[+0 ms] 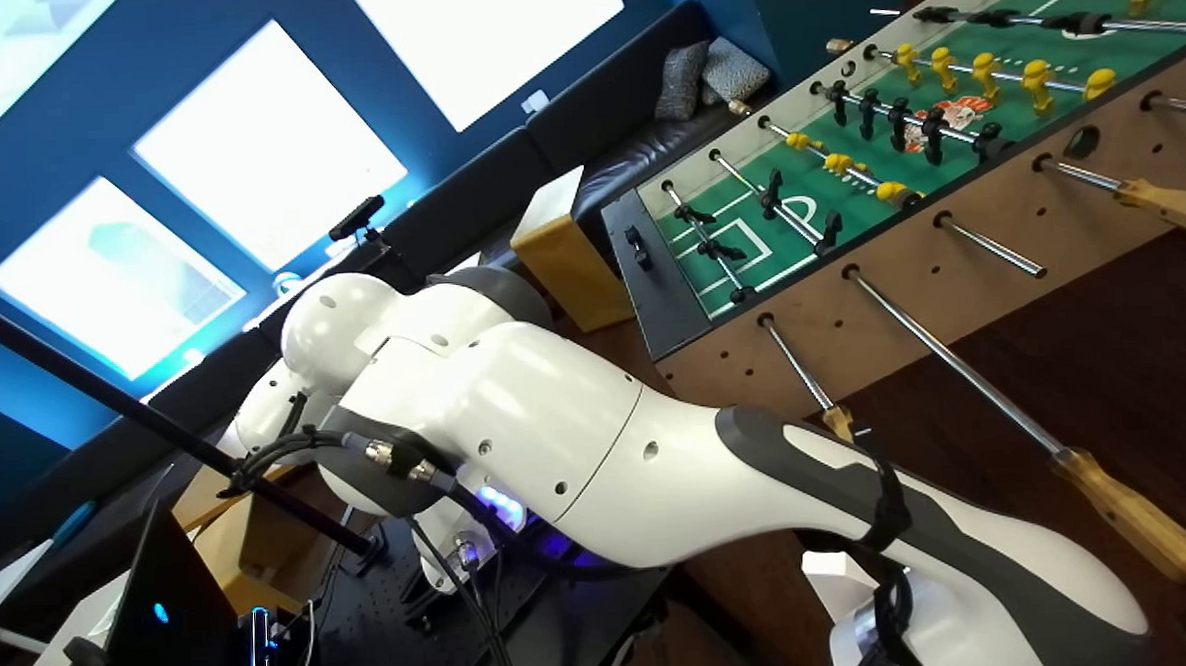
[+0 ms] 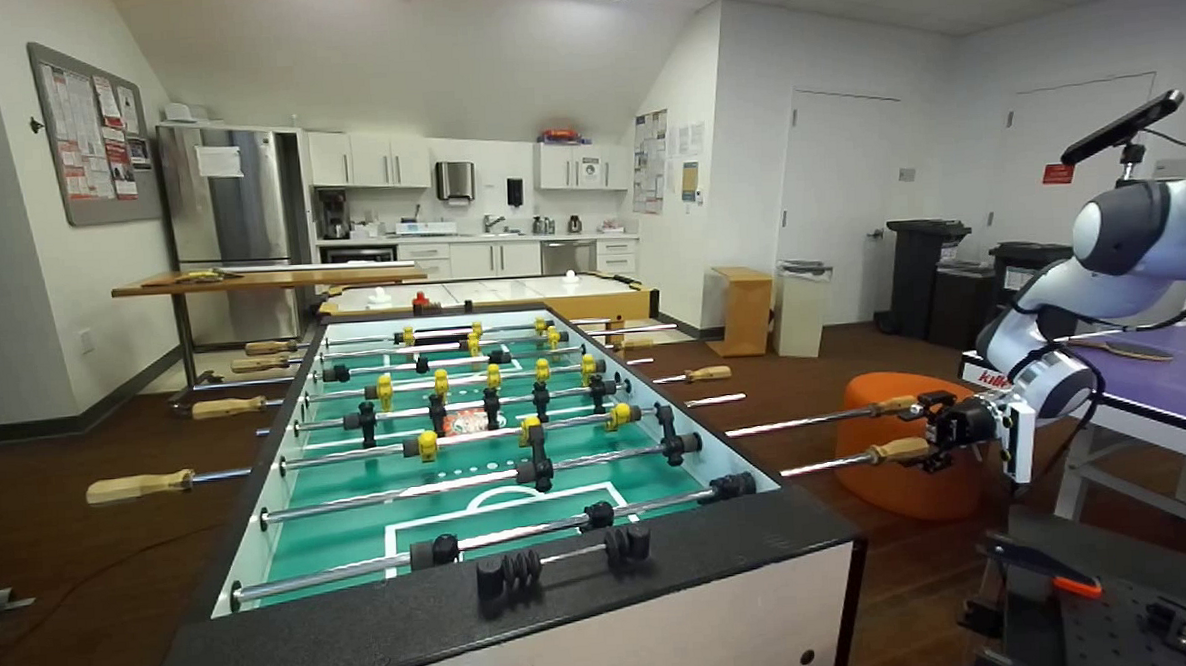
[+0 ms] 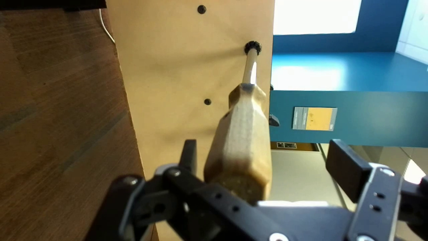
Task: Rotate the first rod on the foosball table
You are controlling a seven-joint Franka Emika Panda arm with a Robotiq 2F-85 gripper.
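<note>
The first rod (image 2: 826, 464) was the end one of the foosball tabletop (image 2: 742, 542). In an exterior view its wooden handle (image 2: 900, 450) jutted from the side wall toward 3 o'clock, straight at your gripper (image 3: 268, 155), whose fingers (image 3: 349, 164) stood well apart with nothing clamped.

The wrist view put the handle between them, steel toward 12 o'clock and butt toward 6 o'clock, nearer the finger at 9 o'clock than the one at 3 o'clock and seemingly touching neither. Part of the gripper covered the butt, so you could not tell how far in the wood reached.

By its look, the thing was stiff and hardly fragile: steel and hard, faceted wood that would not give under a squeeze. It would probably have turned lightly, carrying its black figures (image 2: 733, 486) round, and slid as easily along its length, so you had reason not to pull or push. The bare steel looked smooth and apt to slip; the wood's flats seemed the better purchase. Your best hold was likely the thick part of the handle, just past the butt, fingers square on opposite faces. A slight shift toward 9 o'clock in the wrist view seemed needed first, so that closing would not shove the rod sideways and your roll would follow its axis. The longer rod (image 2: 797, 423), at 12 o'clock from it in an exterior view, was a possible snag to watch as you rolled.
</note>
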